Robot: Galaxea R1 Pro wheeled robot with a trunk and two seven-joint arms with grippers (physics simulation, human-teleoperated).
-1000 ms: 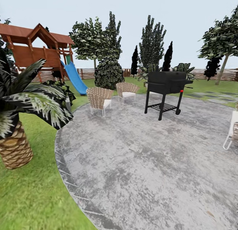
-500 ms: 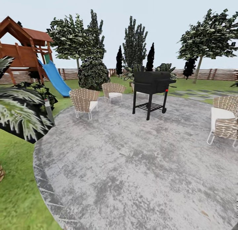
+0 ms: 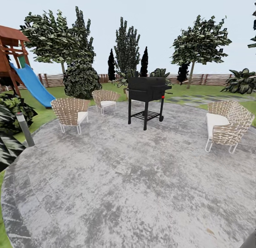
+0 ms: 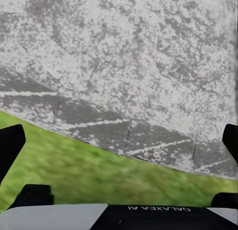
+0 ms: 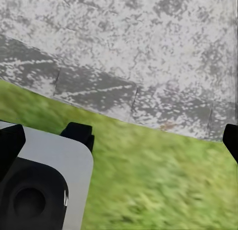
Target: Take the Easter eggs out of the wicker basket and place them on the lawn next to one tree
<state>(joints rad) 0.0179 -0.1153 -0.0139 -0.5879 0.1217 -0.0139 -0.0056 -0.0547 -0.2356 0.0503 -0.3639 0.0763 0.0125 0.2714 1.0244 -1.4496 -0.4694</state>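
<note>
Grey mottled stone patio (image 3: 135,191) spreads across the head view, rounded in outline and edged by lawn (image 3: 213,89) that runs back to a brown slatted wooden fence (image 3: 209,79). On the patio stand a black barbecue grill (image 3: 146,96) on a wheeled frame and three wicker chairs with white cushions: two to the left of the grill (image 3: 71,114) (image 3: 105,99), one to its right (image 3: 227,125). A wooden playset (image 3: 10,48) with a blue slide (image 3: 32,85) stands at far left. Behind the grill rise dark cypress-like trees (image 3: 127,48). A tree (image 3: 199,43) with a pale, slightly leaning trunk and a broad leafy crown stands on the grass beyond the patio, right of centre; a similar one (image 3: 49,36) stands at left, behind a dense bush (image 3: 81,79). A short grey post (image 3: 25,128) stands at the patio's left edge among dark-leaved plants. The eggs and the basket are not to be seen from this position.

Left wrist view: the curved patio border meets a strip of lawn (image 4: 99,165). The two dark fingertips of the left gripper (image 4: 119,145) sit at opposite edges of the picture, so the jaws stand wide apart with nothing between them. Part of the robot's body (image 4: 119,215) lies below.

Right wrist view: patio border and lawn (image 5: 163,180) again. The right gripper (image 5: 119,143) also shows a dark fingertip at each edge, jaws wide apart and empty. A grey and black part of the robot's base (image 5: 44,185) lies nearby.
</note>
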